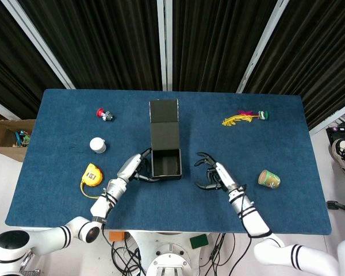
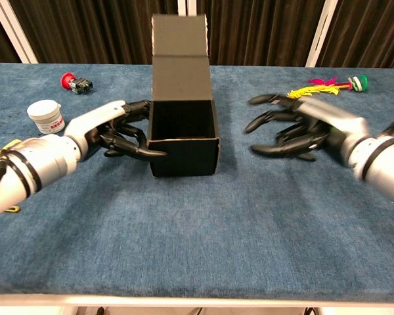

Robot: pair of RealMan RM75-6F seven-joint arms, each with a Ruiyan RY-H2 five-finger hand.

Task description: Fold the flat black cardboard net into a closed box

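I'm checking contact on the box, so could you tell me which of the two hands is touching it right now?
The left hand rests its fingers against the black box; the right hand hangs open, clear of it.

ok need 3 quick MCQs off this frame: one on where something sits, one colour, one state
1. Where does the yellow tape measure lie?
A. beside the feather toy
B. near the table's left front, left of the left hand
C. inside the box

2. What colour is the small round jar?
A. white
B. green
C. black

3. How is the box's lid?
A. shut flat
C. torn off
B. standing open at the back

Answers:
1 B: the yellow tape measure lies left of the left hand, far from the feather toy.
2 A: the small round jar is white.
3 B: the lid rises behind the black box, whose inside shows; the left hand's fingers touch its side, while the right hand is apart.
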